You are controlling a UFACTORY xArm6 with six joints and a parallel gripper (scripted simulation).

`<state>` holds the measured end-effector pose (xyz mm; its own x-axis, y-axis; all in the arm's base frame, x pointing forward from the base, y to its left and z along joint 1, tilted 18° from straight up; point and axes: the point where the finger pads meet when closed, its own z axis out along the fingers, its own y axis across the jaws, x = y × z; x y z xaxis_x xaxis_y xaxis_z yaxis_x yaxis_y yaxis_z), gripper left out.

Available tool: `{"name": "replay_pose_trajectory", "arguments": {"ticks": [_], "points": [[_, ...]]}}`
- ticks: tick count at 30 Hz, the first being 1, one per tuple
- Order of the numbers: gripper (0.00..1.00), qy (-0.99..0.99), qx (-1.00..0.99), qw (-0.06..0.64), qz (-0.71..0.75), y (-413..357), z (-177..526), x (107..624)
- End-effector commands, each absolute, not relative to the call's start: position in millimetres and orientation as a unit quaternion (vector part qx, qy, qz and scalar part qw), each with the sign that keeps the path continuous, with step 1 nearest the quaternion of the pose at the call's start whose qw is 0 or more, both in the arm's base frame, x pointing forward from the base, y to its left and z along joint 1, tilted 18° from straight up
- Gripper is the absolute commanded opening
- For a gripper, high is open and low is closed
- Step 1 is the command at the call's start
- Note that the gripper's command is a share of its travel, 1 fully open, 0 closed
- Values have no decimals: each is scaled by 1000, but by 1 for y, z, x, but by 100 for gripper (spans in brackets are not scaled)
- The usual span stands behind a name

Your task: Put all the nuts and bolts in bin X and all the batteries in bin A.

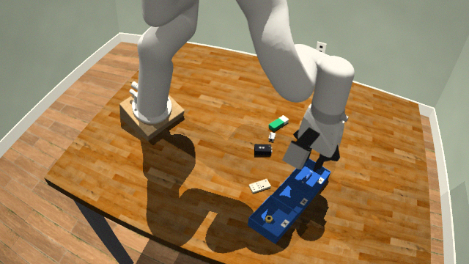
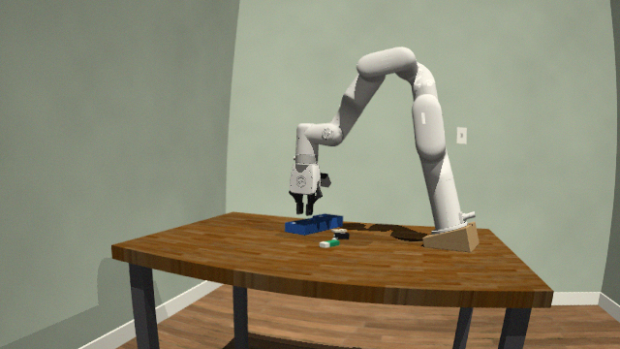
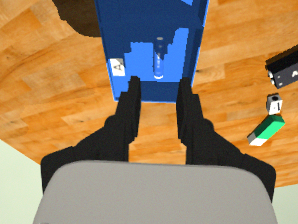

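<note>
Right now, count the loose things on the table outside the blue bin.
4: a green-and-white block, a small pale piece beside it, a black block, and a white dotted tile nearest the bin. The arm may hide others.

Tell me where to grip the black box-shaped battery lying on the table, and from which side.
Come straight down on the black box-shaped battery and close the gripper across its shorter width, mid-length. It lies flat with open wood around it, so both long faces look reachable.
</note>
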<state>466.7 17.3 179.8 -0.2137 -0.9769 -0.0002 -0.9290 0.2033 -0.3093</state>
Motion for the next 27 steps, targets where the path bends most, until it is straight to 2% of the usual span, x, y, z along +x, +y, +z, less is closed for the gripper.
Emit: {"name": "replay_pose_trajectory", "arguments": {"ticks": [1, 18, 27], "points": [[42, 812, -561, 109, -115, 23, 177, 444], [42, 906, -398, 121, -75, 51, 152, 325], [42, 942, -302, 131, -62, 55, 147, 309]]}}
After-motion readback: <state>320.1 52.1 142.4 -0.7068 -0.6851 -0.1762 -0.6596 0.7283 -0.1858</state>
